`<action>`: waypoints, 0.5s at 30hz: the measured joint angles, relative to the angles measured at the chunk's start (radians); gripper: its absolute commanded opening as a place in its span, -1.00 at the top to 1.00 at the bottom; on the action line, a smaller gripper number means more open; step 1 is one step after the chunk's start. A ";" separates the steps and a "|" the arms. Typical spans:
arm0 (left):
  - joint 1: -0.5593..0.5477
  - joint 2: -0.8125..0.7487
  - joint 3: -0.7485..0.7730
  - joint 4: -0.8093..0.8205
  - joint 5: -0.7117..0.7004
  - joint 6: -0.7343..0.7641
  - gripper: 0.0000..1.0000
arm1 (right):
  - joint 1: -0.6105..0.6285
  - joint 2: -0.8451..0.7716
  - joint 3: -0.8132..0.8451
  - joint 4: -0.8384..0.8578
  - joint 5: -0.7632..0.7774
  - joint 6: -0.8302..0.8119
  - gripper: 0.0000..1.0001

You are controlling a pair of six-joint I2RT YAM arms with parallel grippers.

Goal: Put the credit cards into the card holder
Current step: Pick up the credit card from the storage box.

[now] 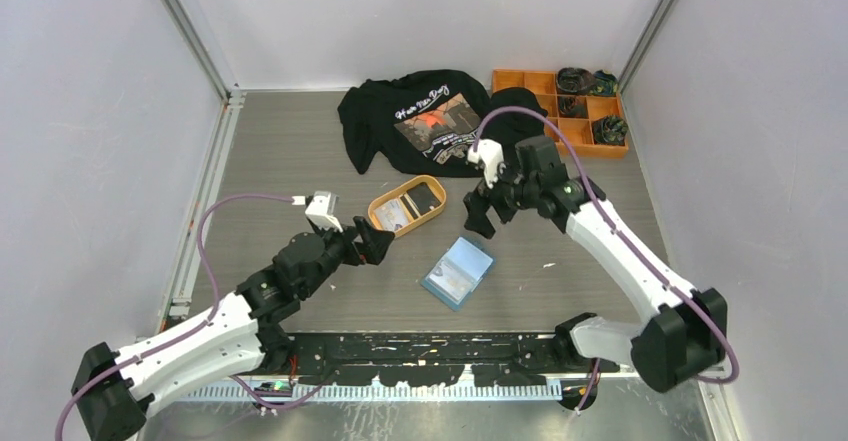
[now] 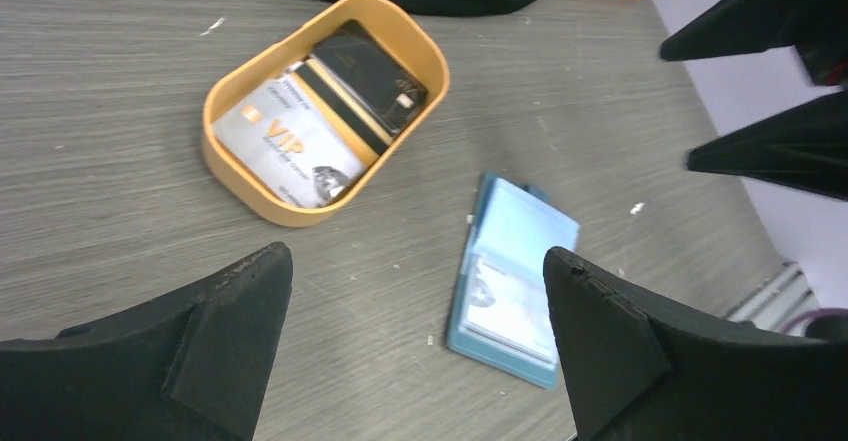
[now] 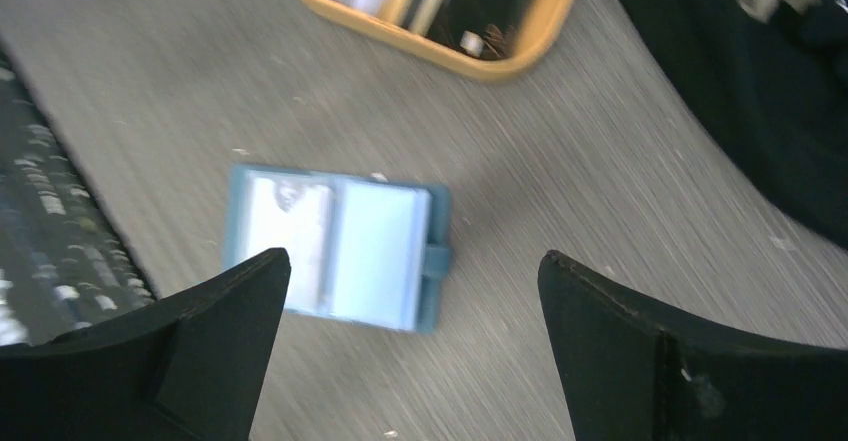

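Observation:
The teal card holder [image 1: 458,271] lies open and flat on the table, lighter blue pockets up; a light card [image 2: 505,306] sits in one pocket. More credit cards lie in the orange oval tray [image 1: 378,201]: a white VIP card [image 2: 290,141], a black card [image 2: 370,76] and a tan-edged one between them. My left gripper [image 1: 376,242] hangs open and empty left of the holder [image 2: 515,281], just below the tray. Above the holder [image 3: 335,251] and right of the tray, my right gripper [image 1: 479,218] is also open with nothing in it.
A black printed T-shirt [image 1: 420,121] lies at the back centre. An orange compartment box [image 1: 545,84] with dark items stands at the back right. The arms' black base plate [image 1: 430,346] runs along the near edge. Metal frame rails border the table.

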 measured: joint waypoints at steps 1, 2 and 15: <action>0.019 0.004 -0.003 -0.004 0.010 0.004 -0.88 | 0.000 0.024 0.035 -0.013 -0.032 0.004 -0.99; 0.041 0.015 -0.003 -0.006 0.023 0.006 -0.87 | 0.000 0.065 0.087 -0.038 -0.078 0.013 -0.99; 0.332 0.260 -0.054 0.097 0.268 -0.113 -0.45 | 0.183 0.694 0.579 -0.058 -0.254 0.388 -0.85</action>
